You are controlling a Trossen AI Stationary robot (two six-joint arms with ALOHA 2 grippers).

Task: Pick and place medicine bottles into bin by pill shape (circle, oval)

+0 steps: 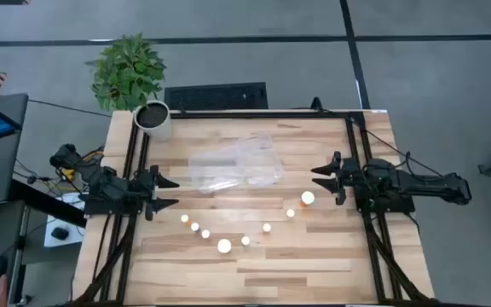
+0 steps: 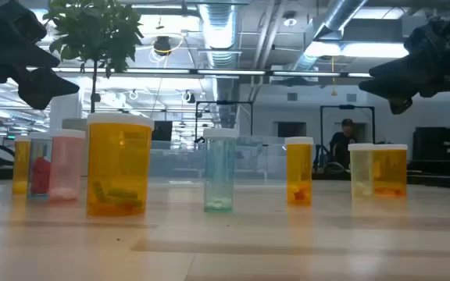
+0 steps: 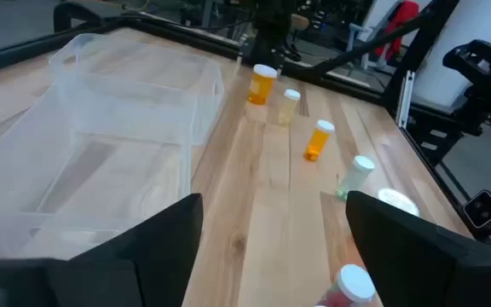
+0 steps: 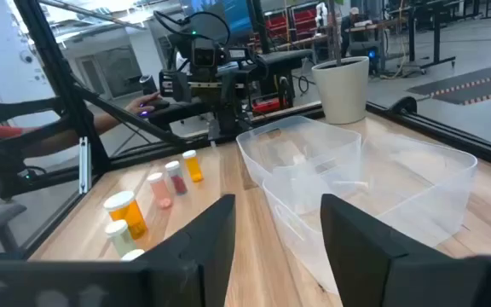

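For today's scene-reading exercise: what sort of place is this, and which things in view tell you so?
Probably a robotics lab or workshop. Exposed silver ceiling ducts and other black metal-framed workstations fill the room behind, and two dark robot arms flank a light wooden slatted table set with small orange translucent white-capped pill bottles.

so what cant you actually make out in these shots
- Pill shapes: the small orange translucent bottles with white caps show only as cap dots in the high view; in the low view the contents are too blurred to tell.
- Two clear plastic bins: the line between them is washed out by glare in the high view.
- Left gripper, right gripper: all but the fingers cropped in the wrist views.
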